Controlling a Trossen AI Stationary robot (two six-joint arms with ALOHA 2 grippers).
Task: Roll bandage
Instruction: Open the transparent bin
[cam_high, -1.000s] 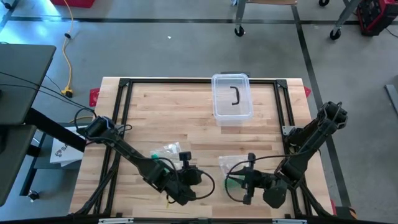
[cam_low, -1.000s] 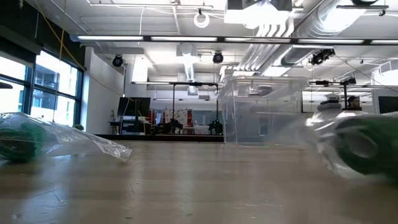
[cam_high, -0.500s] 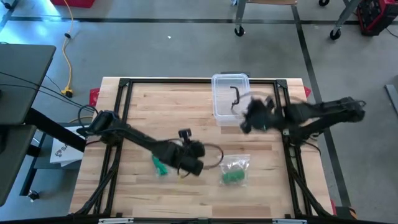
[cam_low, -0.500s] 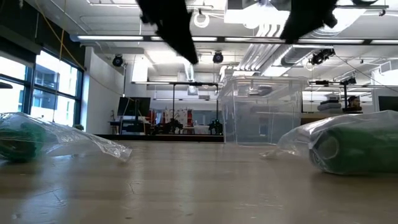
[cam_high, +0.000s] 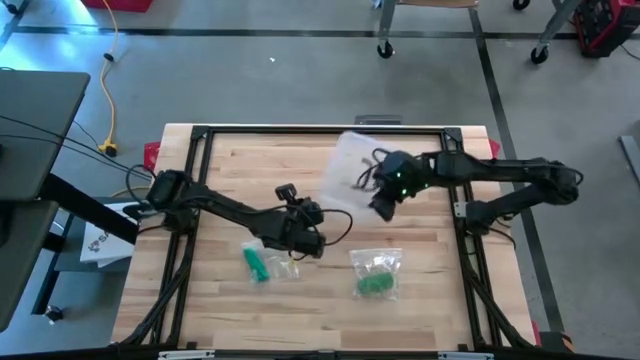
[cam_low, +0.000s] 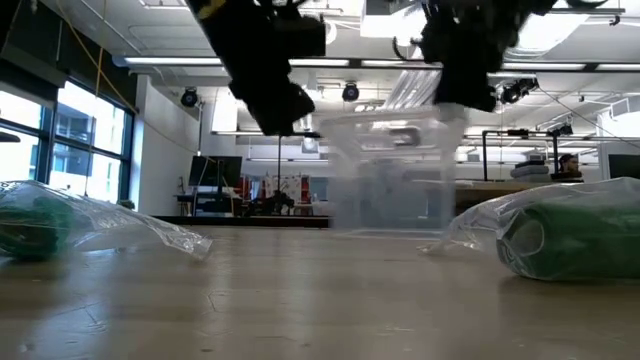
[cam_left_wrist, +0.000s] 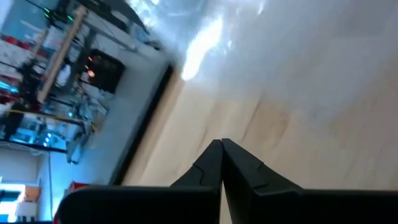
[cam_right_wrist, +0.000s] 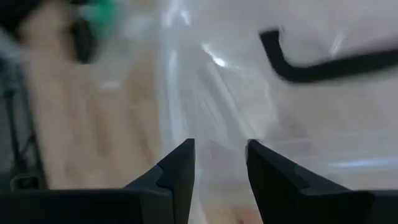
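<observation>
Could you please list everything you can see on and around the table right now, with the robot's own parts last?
Bagged bandage roll: one, green in clear plastic, front of table, right of centre.
Bagged bandage roll: one, green, front of table, left of centre, in a clear wrapper.
Clear plastic bin: one, transparent, rear centre of table, blurred.
Black handle-shaped piece: one, seen through the bin's plastic.
Wooden table: one, light wood with black frame.
Yellow cable: one, on the floor at left.
Left tool: shut, empty, above table centre.
Right tool: open, at the bin.

Table's far-left stretch (cam_high: 250, 165) lies free — bagged rolls (cam_high: 376, 275) and clear bin (cam_high: 352, 160) crowd elsewhere
</observation>
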